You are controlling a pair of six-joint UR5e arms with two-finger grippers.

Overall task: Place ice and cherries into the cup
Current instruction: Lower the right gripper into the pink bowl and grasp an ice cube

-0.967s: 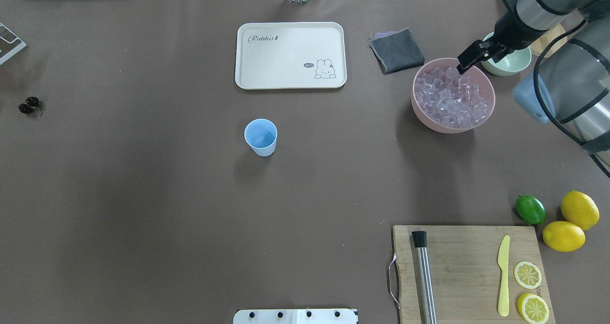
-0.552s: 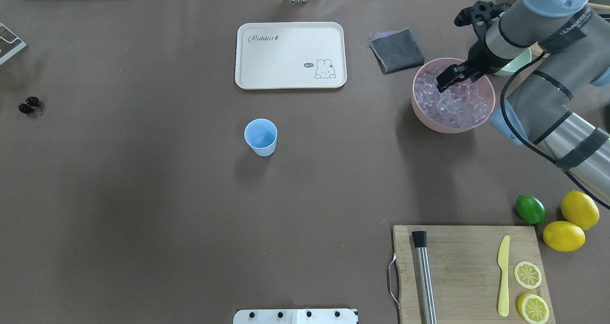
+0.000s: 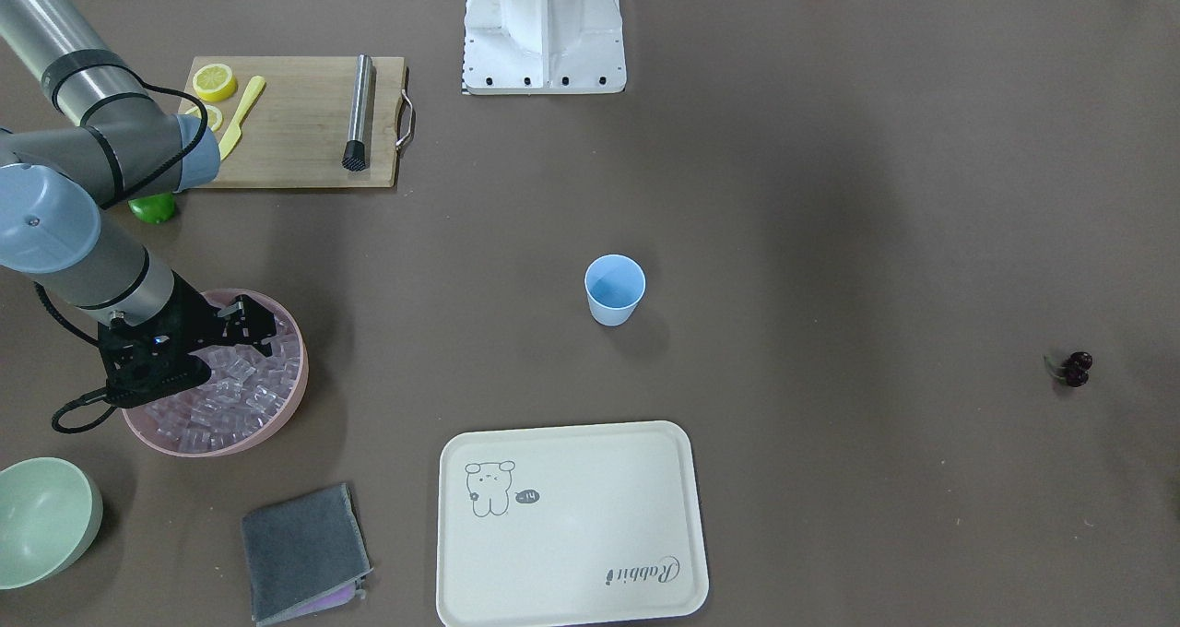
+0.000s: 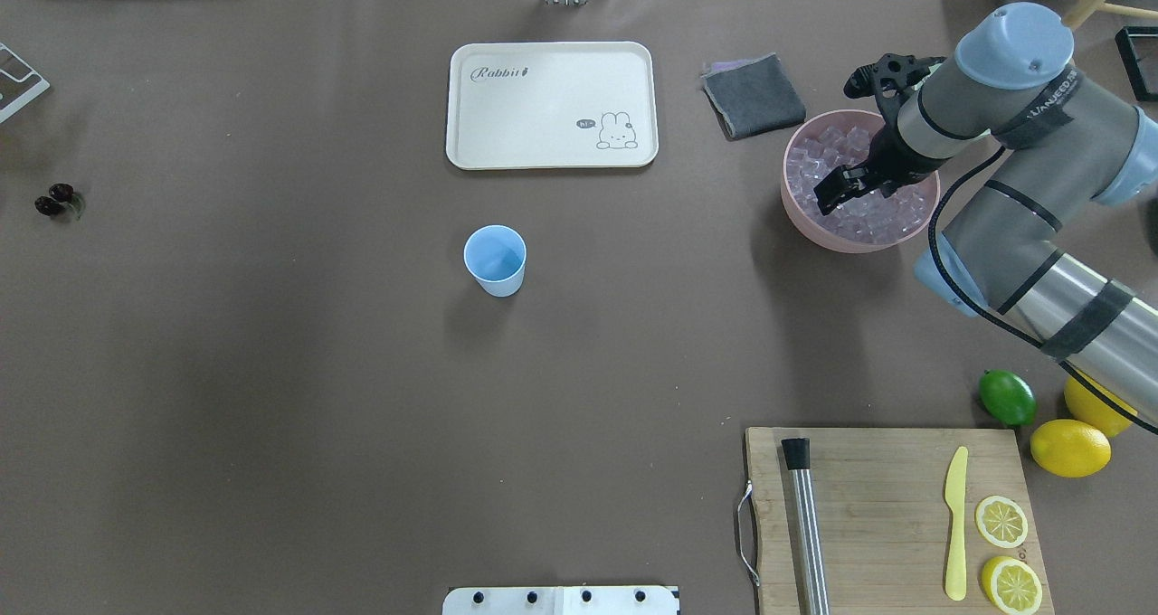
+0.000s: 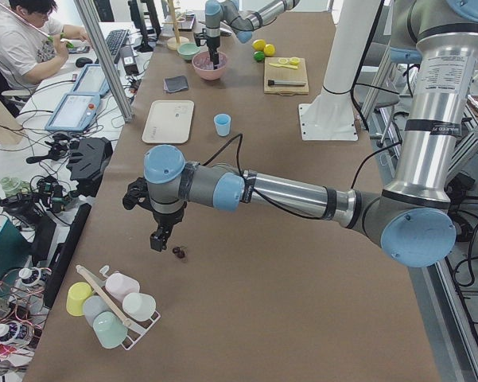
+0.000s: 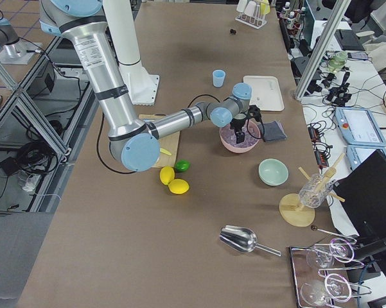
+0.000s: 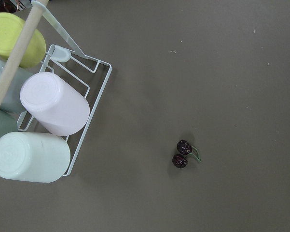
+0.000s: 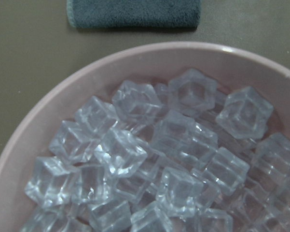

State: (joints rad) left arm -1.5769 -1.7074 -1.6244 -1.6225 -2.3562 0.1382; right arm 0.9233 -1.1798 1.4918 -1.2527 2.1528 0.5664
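Note:
The light-blue cup [image 4: 495, 258] stands upright mid-table, with nothing seen inside. The ice [image 4: 873, 217] fills the pink bowl [image 4: 801, 224] and fills the right wrist view [image 8: 173, 140]. My right gripper [image 4: 828, 197] hangs low over the ice at the bowl's left side, and its jaws look open and empty. The cherries [image 4: 54, 199] lie at the far left; the left wrist view shows them [image 7: 182, 153] from above. My left gripper [image 5: 157, 240] hovers just beside the cherries [image 5: 177, 252]; I cannot tell if it is open or shut.
A white tray [image 4: 551, 104] and a grey cloth [image 4: 753, 95] lie at the back. A pale green bowl [image 3: 41, 516] sits beyond the pink bowl. A cutting board [image 4: 891, 506], a lime [image 4: 1007, 397] and lemons [image 4: 1069, 448] are front right. A cup rack [image 7: 43, 111] stands near the cherries.
My right gripper has moved from the pink bowl's far right rim leftward and down over the ice. The cup and the cherries have not moved.

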